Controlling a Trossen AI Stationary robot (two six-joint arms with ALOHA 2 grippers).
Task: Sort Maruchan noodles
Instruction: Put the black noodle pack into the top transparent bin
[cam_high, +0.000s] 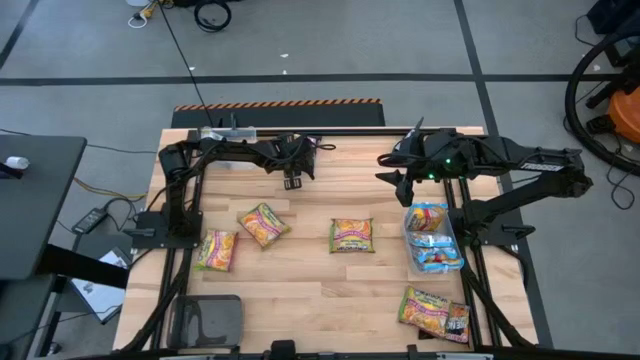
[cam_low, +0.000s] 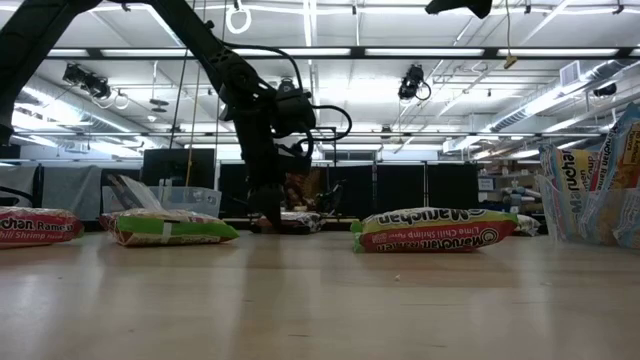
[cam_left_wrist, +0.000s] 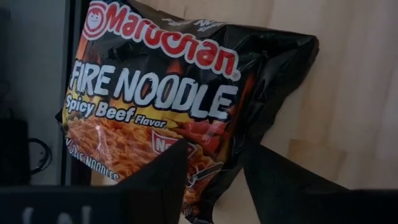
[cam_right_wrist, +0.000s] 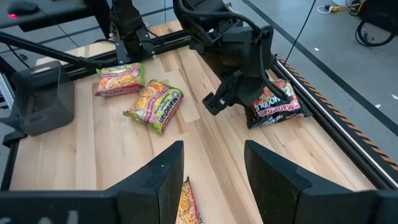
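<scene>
Left arm: your left gripper (cam_right_wrist: 233, 93) is reached out to the table's far edge, hanging just over the black Fire Noodle packet (cam_left_wrist: 180, 99).
Left claw: closing, fingers apart, packet lying flat beneath, not gripped.
Right arm: your right gripper (cam_high: 400, 180) waits raised near the clear bin (cam_high: 432, 240).
Right claw: partly open, nothing held.

A light wooden table (cam_high: 300, 290) carries scattered noodle packets. A black packet (cam_right_wrist: 273, 106) lies flat under the left gripper (cam_right_wrist: 231, 93). Three yellow packets (cam_high: 263, 223) lie apart, nearer the front edge than that gripper. Below the right gripper (cam_high: 402, 183) sits a clear bin (cam_high: 433, 240) (holding packets), with two more packets (cam_high: 434, 311) beyond it.
</scene>
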